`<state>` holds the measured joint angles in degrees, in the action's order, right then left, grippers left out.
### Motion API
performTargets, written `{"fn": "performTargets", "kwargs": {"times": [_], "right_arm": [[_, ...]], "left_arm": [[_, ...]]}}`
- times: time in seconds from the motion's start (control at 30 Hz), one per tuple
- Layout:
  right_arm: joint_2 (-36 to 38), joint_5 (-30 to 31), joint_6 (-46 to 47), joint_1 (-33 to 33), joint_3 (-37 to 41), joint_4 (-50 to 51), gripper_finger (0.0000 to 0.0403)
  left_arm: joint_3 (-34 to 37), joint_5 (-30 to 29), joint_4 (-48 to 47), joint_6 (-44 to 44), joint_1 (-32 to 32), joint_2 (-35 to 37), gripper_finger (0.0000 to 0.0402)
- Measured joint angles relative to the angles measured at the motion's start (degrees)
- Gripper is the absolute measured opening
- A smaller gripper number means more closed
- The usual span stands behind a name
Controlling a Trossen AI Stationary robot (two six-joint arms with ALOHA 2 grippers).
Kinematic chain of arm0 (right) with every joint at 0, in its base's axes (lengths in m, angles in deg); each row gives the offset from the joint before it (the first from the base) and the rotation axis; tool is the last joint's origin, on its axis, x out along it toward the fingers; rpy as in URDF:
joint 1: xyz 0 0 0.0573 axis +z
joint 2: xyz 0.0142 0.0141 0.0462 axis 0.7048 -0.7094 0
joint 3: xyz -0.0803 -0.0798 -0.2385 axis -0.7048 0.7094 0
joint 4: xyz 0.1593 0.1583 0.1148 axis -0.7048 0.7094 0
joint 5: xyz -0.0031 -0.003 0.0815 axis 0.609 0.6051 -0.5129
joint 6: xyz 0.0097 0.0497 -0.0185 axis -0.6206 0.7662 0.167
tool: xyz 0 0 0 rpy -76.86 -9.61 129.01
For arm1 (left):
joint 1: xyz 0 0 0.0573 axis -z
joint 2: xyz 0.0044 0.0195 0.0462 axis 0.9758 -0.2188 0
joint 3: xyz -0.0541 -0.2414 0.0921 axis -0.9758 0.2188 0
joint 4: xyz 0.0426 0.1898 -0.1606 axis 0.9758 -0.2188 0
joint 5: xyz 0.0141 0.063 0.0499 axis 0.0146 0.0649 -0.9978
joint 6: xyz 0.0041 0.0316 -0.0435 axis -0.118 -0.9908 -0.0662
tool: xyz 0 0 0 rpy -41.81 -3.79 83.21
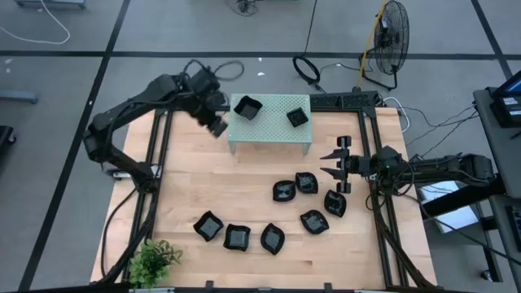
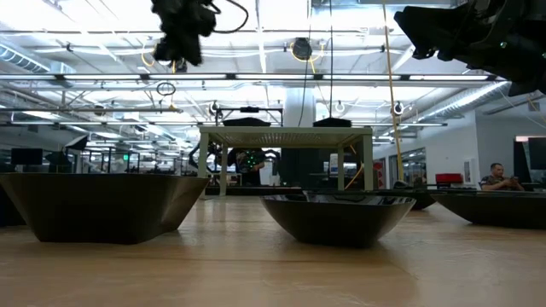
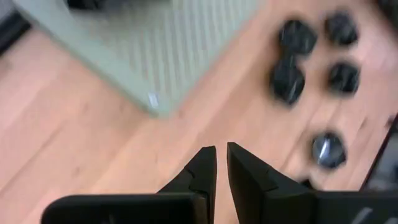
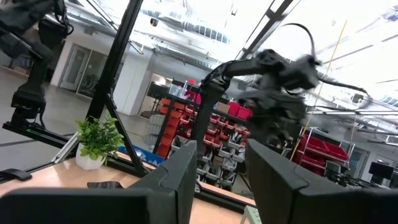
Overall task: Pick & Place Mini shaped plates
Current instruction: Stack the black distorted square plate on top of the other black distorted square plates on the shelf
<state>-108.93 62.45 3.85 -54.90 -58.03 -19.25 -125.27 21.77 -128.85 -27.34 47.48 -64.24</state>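
Note:
Two glossy black mini plates (image 1: 247, 107) (image 1: 297, 117) sit on top of the pale green perforated stand (image 1: 269, 130). Several more lie flat on the wooden table: a cluster (image 1: 306, 183) near the right arm and a row (image 1: 236, 237) toward the near edge. My left gripper (image 1: 218, 126) (image 3: 221, 158) hovers above the table just left of the stand, shut and empty. My right gripper (image 1: 332, 163) (image 4: 221, 168) hangs open and empty at the table's right, just right of the cluster and raised above it. The low view shows plates (image 2: 337, 217) close up.
A small potted plant (image 1: 155, 259) stands at the table's near left corner. The stand (image 2: 286, 132) rises on legs at the far middle. Bare wood lies between the stand and the plates. Black frame rails run along both table sides.

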Motion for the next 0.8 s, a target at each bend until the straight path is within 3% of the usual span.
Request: {"fn": "performTargets", "kwargs": {"times": [0.17,0.43,0.63,0.8], "right_arm": [[0.0,0.0,0.1,0.0,0.0,0.0,0.0125],[0.0,0.0,0.1,0.0,0.0,0.0,0.0125],[0.0,0.0,0.2,0.0,0.0,0.0,0.0125],[0.0,0.0,1.7,0.0,0.0,-0.2,0.0125]], "left_arm": [[0.0,-8.4,-9.1,7.5,10.8,1.8,0.0042],[2.8,-11.9,-13.4,21.8,31.5,0.9,0.0042],[13.1,-15.6,-10.3,39.0,41.4,1.0,0.0044],[24.3,-11.9,-5.2,50.6,45.6,1.0,0.0086]]}}
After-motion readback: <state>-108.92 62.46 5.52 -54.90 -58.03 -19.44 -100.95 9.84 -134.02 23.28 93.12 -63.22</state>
